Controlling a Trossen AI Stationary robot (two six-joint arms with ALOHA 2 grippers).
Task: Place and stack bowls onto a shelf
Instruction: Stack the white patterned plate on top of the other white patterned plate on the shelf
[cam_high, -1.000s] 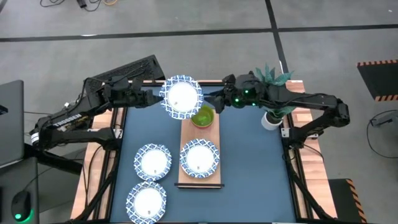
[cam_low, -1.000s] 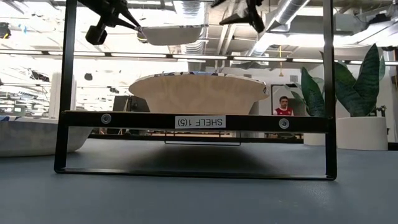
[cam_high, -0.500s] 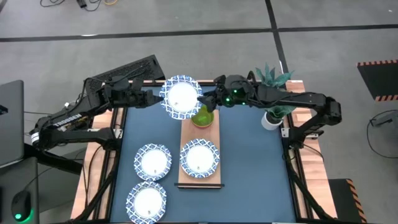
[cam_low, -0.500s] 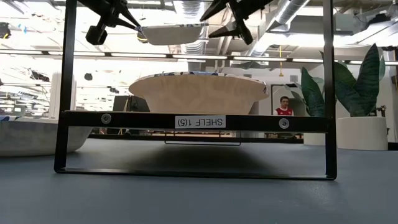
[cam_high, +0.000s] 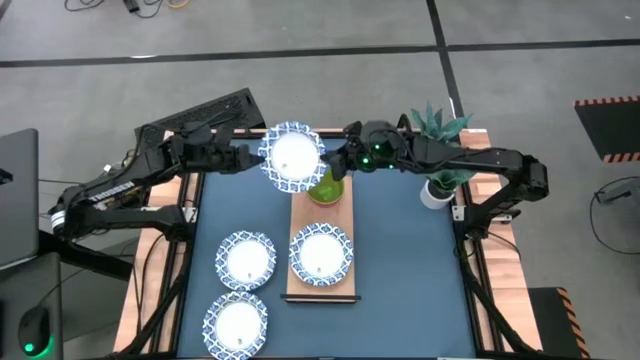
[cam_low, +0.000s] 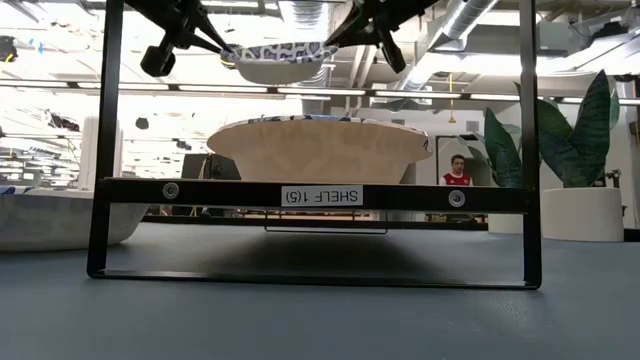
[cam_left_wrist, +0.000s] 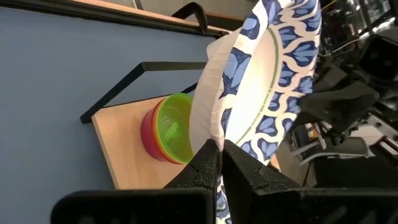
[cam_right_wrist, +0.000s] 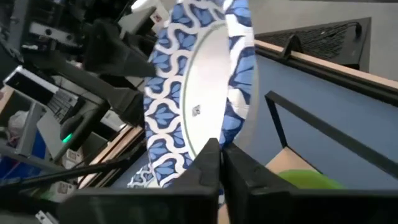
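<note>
High view — dish (cam_high: 293, 158) held level, face up.

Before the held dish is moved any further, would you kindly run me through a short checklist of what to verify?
1. Left hand pinching the held dish by its rim: ok.
2. Right hand pinching the opposite rim: ok.
3. Dish clear of the dish on the shelf in the low view: ok.
4. Green bowl stack seated on the shelf: ok.
5. Dish level: cannot tell.
</note>
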